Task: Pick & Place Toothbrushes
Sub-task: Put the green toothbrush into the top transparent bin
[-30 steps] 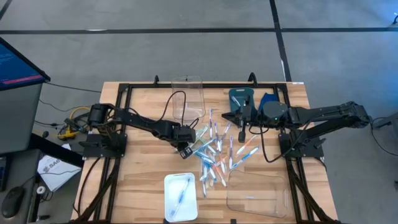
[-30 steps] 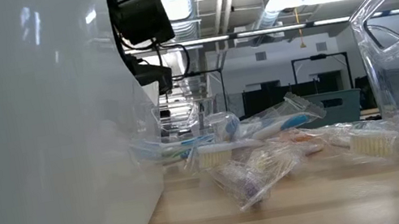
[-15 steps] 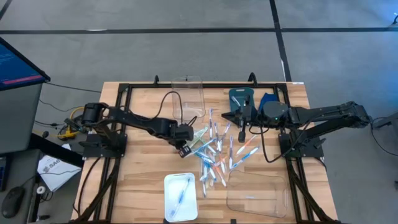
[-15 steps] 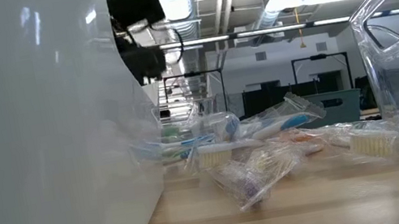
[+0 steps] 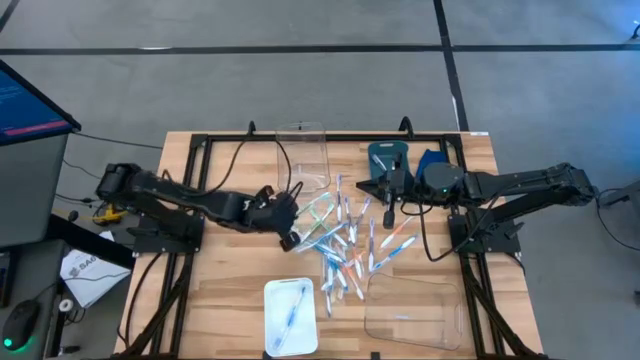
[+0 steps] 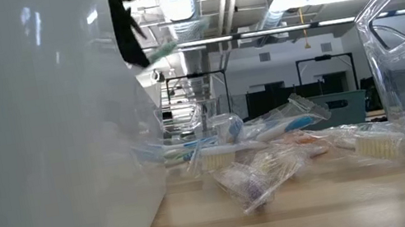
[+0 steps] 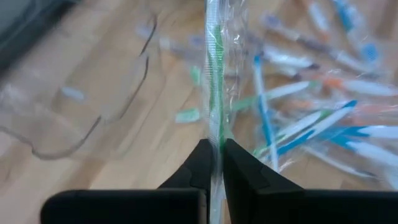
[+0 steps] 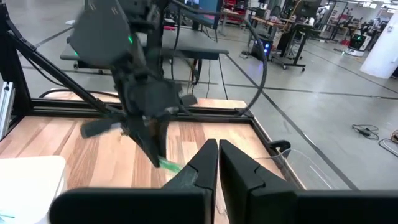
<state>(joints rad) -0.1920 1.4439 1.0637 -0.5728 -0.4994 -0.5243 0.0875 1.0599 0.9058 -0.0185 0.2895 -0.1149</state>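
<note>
A loose pile of wrapped toothbrushes (image 5: 350,248) lies on the middle of the wooden table (image 5: 225,285); the low view shows the pile (image 6: 275,146) too. My left gripper (image 5: 296,228) hangs above the pile's left edge, shut on one green toothbrush (image 7: 214,81) in a clear wrapper. That green toothbrush (image 6: 166,47) also shows high up in the low view. My right gripper (image 5: 386,200) hovers shut over the pile's far right side, holding nothing; its fingers (image 8: 208,163) meet in its wrist view. My left gripper pinches the green toothbrush between its two fingers (image 7: 200,163), with the clear wrapper (image 7: 216,146) caught between them. The toothbrush lies along the fingers and sticks out forward past their tips. It is lifted clear, slanting over the pile.
A white tray (image 5: 290,316) with one toothbrush in it stands at the near edge. An open clear container (image 5: 303,155) stands at the far middle, and another clear container (image 5: 412,310) at the near right. A blue cloth (image 5: 430,160) and a teal holder (image 5: 385,155) lie behind my right gripper.
My left gripper has risen from the pile's left edge, almost straight up. The green toothbrush has come up with it, clear of the pile. In the low view the gripper has climbed nearly out of the picture's top.
</note>
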